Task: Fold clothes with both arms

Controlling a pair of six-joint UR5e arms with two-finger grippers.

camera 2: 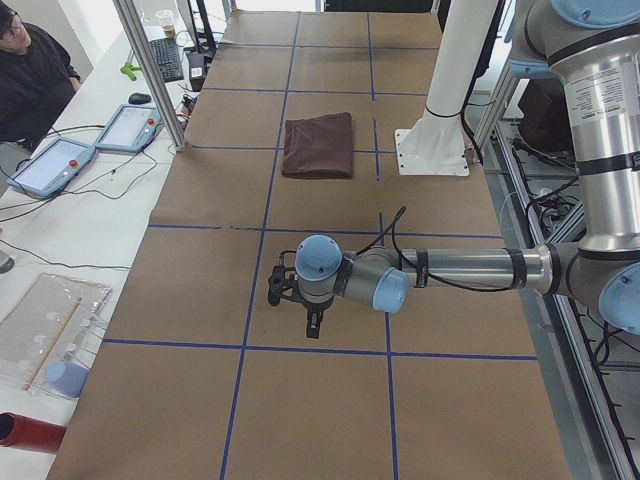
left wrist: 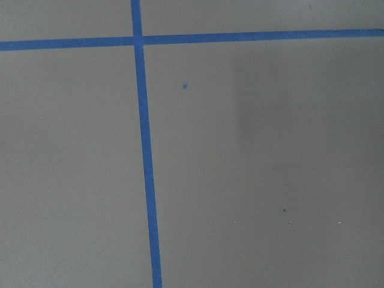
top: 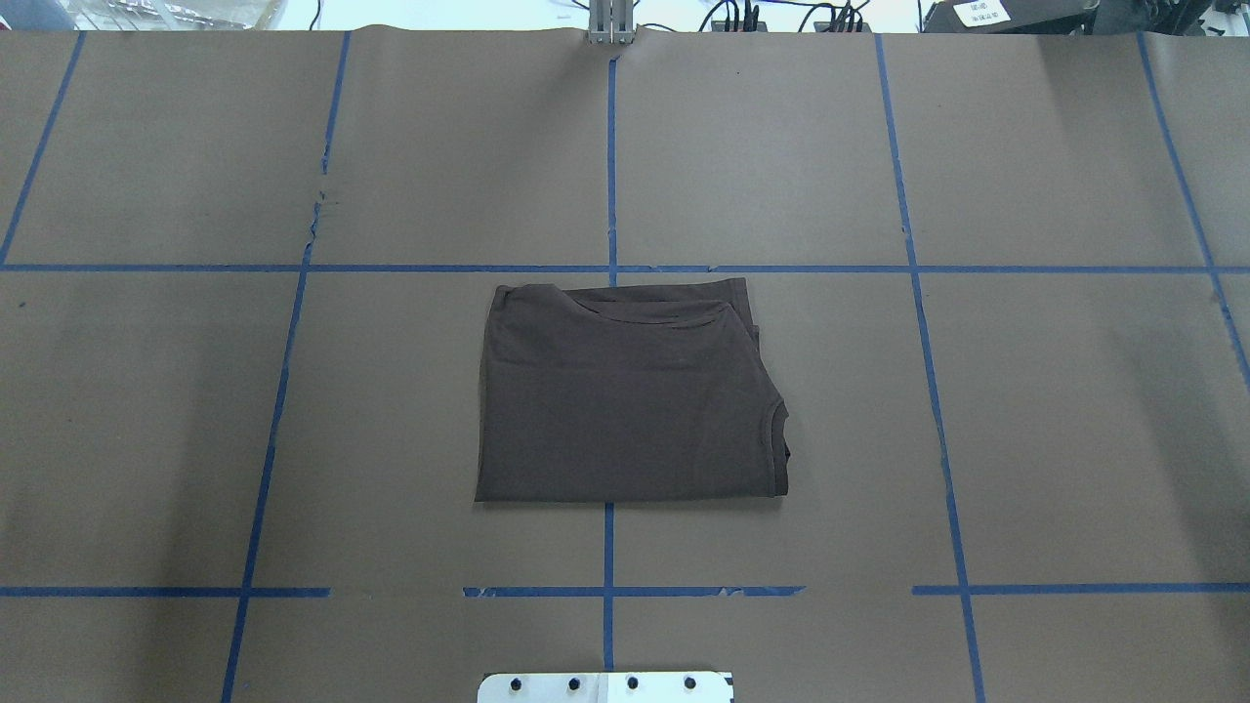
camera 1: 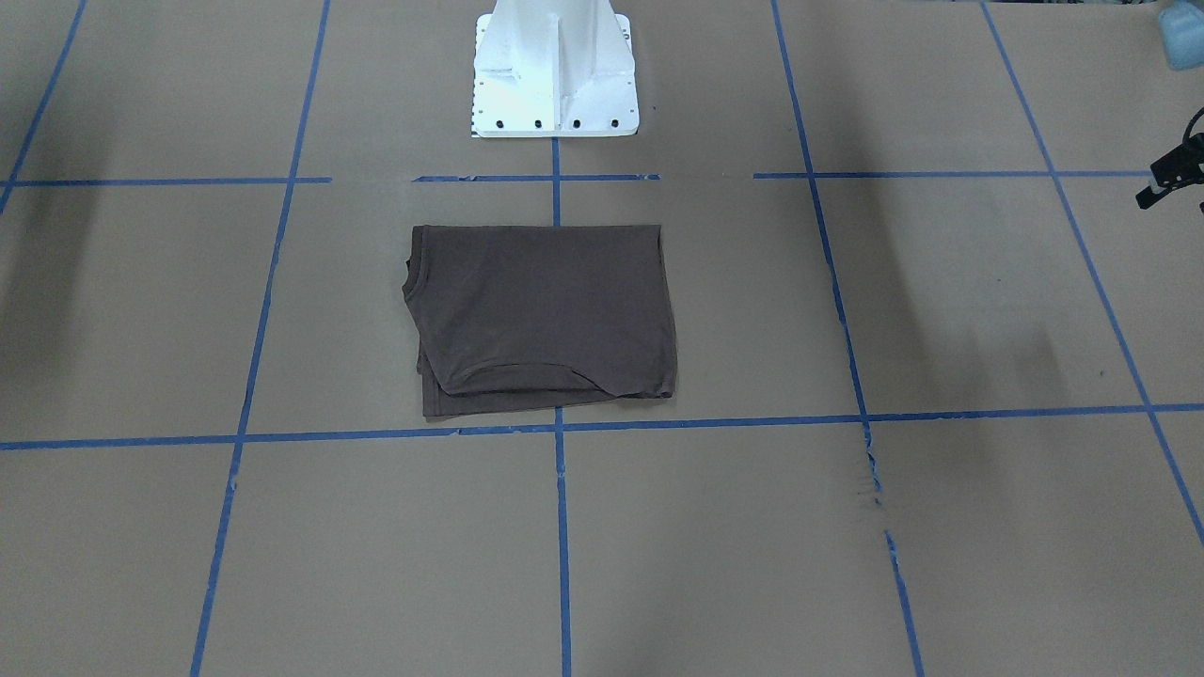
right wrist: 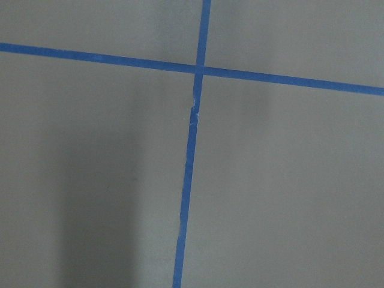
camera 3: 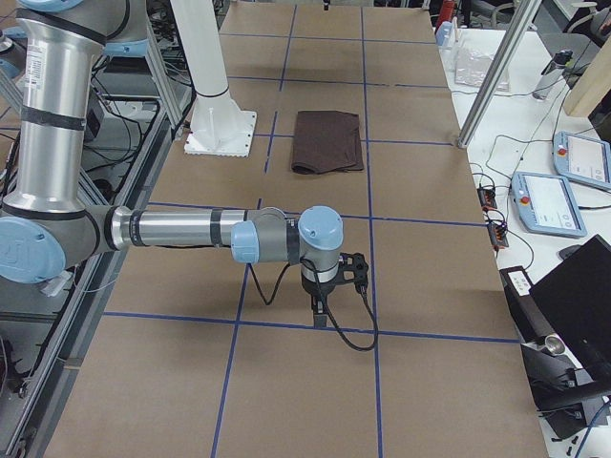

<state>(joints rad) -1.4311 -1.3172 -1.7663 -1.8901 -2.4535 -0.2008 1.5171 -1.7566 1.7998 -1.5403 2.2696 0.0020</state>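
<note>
The clothes are one dark brown T-shirt (camera 1: 546, 310), folded into a flat rectangle in the table's middle (top: 625, 400), just in front of the pedestal. It also shows far off in both side views, T-shirt (camera 2: 318, 145) and T-shirt (camera 3: 327, 140). Neither arm touches it. My left gripper (camera 2: 313, 328) hangs over bare paper far toward my left end. My right gripper (camera 3: 320, 315) hangs far toward my right end. Whether either is open or shut I cannot tell. Both wrist views show only brown paper and blue tape.
The white pedestal base (camera 1: 555, 70) stands behind the shirt. Blue tape lines (top: 610, 146) grid the brown paper. A black piece of hardware (camera 1: 1176, 169) pokes in at the front view's right edge. A person (camera 2: 30, 70) sits by teach pendants (camera 2: 128, 128) beside the table.
</note>
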